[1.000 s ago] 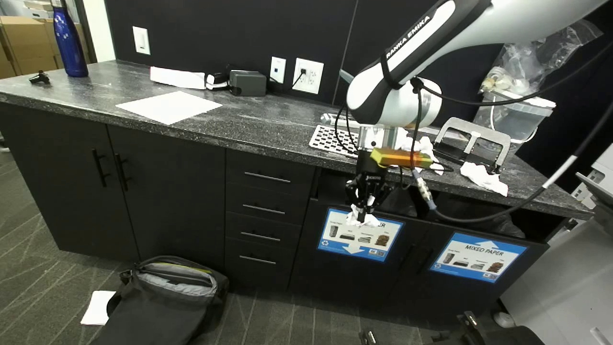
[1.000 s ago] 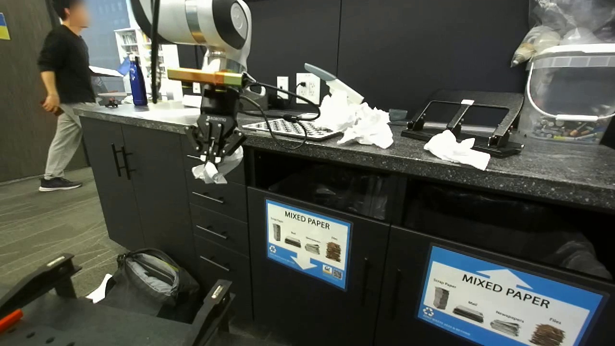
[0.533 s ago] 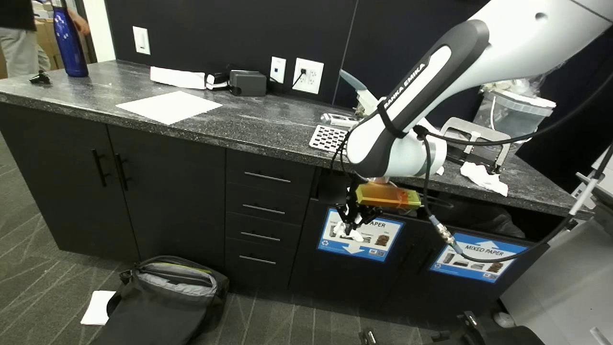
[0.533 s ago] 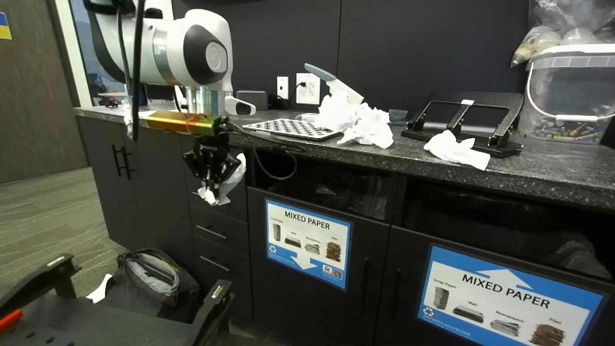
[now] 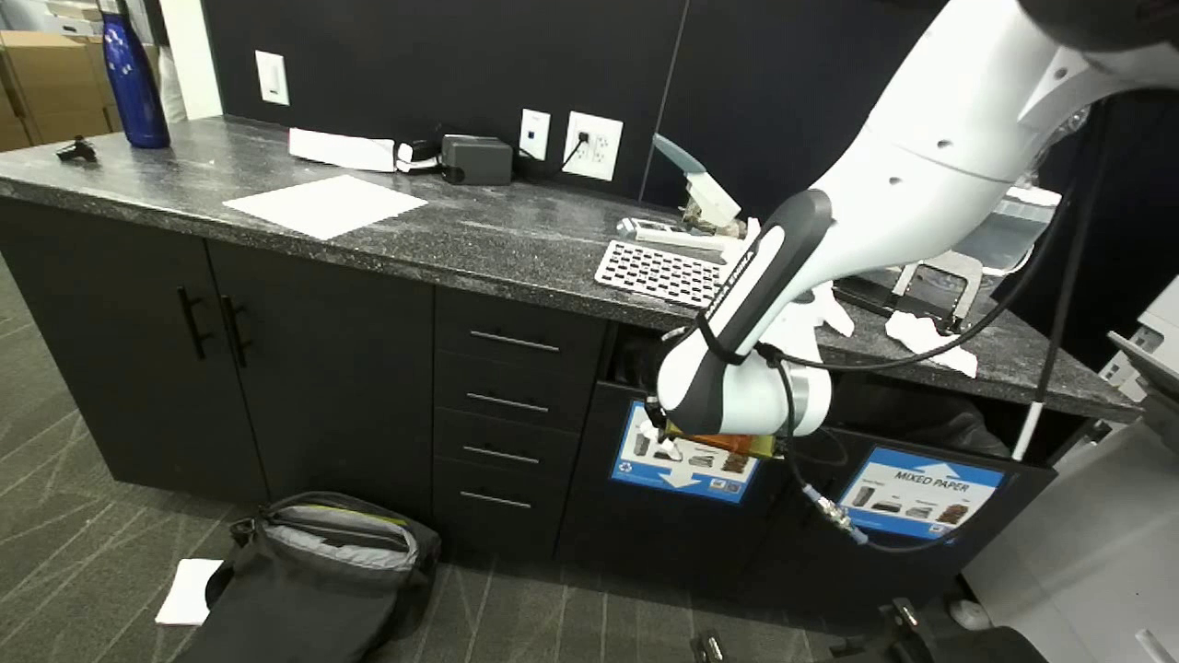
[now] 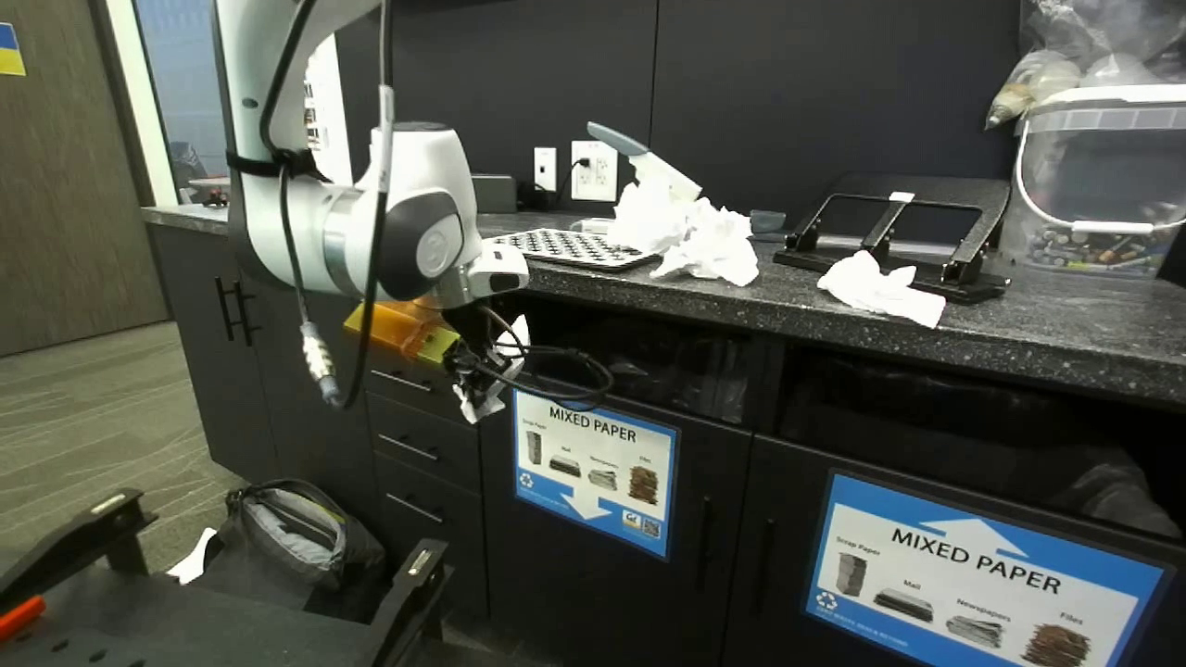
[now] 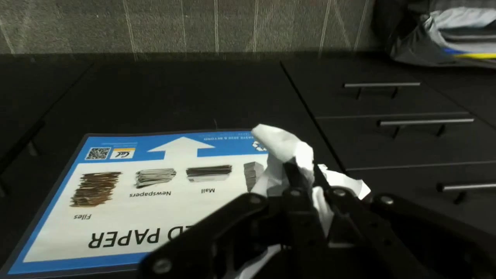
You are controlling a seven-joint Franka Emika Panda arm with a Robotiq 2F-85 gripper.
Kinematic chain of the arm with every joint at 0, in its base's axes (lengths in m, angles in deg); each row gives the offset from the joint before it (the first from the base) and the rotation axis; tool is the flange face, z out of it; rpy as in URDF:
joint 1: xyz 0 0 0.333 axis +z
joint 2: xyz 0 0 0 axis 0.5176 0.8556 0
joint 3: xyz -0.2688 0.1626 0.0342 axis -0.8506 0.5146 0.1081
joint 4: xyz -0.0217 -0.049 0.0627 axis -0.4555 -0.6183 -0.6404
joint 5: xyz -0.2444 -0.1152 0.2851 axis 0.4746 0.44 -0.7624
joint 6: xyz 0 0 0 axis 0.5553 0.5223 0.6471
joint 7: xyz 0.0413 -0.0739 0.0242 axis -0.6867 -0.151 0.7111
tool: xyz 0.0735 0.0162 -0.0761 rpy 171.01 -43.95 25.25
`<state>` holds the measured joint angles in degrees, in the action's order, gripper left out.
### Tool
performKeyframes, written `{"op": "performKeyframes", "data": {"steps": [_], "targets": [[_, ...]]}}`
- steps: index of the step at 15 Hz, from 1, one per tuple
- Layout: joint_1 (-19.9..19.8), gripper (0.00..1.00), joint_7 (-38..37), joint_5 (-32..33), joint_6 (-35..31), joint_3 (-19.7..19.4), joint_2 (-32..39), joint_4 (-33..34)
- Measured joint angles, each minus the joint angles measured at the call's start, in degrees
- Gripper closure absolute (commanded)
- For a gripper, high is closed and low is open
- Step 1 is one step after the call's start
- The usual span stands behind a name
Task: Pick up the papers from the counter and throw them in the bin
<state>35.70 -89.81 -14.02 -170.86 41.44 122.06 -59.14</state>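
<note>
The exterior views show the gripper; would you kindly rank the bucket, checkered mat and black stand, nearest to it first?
1. Checkered mat: on the counter, higher than the gripper.
2. Black stand: farther right along the counter.
3. Bucket: farthest right, beyond the stand.

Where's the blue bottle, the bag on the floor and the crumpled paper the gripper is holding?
Blue bottle [image 5: 135, 85], in an exterior view: the middle of its body.
Bag [image 5: 318, 597], in an exterior view: dark fabric below its opening.
Crumpled paper [image 7: 290, 148], in the wrist view: its upper white fold.
</note>
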Motion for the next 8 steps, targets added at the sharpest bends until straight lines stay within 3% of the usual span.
{"op": "performKeyframes", "data": {"steps": [4, 8], "targets": [[-2.78, 0.98, -2.19, -3.34, -9.35, 2.58, 5.82, 5.27], [-3.15, 0.98, -3.22, -5.64, -17.91, 2.97, 8.89, 9.92]]}}
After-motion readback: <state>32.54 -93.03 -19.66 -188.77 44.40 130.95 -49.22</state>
